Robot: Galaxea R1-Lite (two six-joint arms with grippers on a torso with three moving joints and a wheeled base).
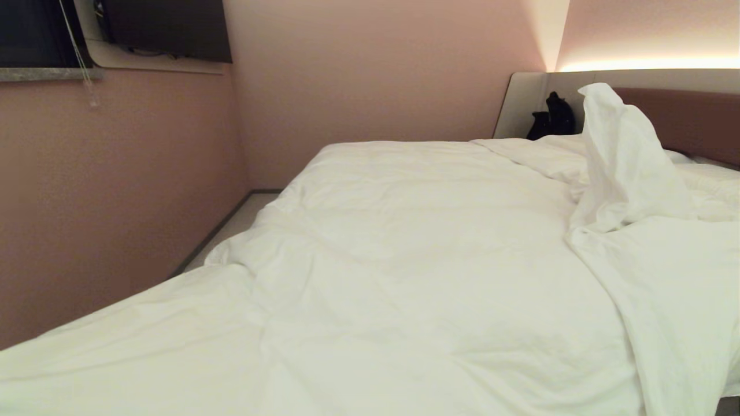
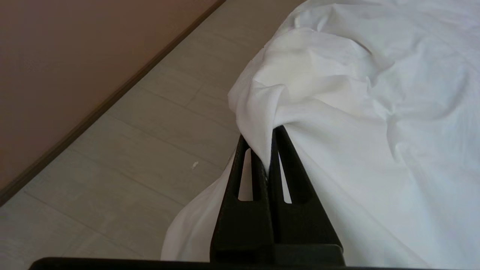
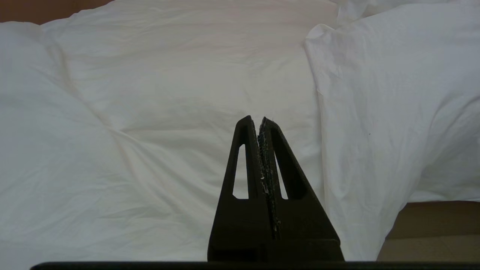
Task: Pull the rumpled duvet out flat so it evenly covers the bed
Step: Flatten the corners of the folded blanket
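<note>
Left gripper (image 2: 264, 140) jaws pinching duvet (image 2: 337, 93)

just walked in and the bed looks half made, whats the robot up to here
It is straightening the duvet on the bed. The left gripper is shut on a bunched fold at the duvet's edge, over the floor beside the bed. The right gripper is shut on nothing above the duvet. A part near the headboard stands up, rumpled.

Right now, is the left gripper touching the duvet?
Touching. The left wrist view shows the left gripper shut on a bunched fold of the duvet, cloth pinched between its fingers.
</note>
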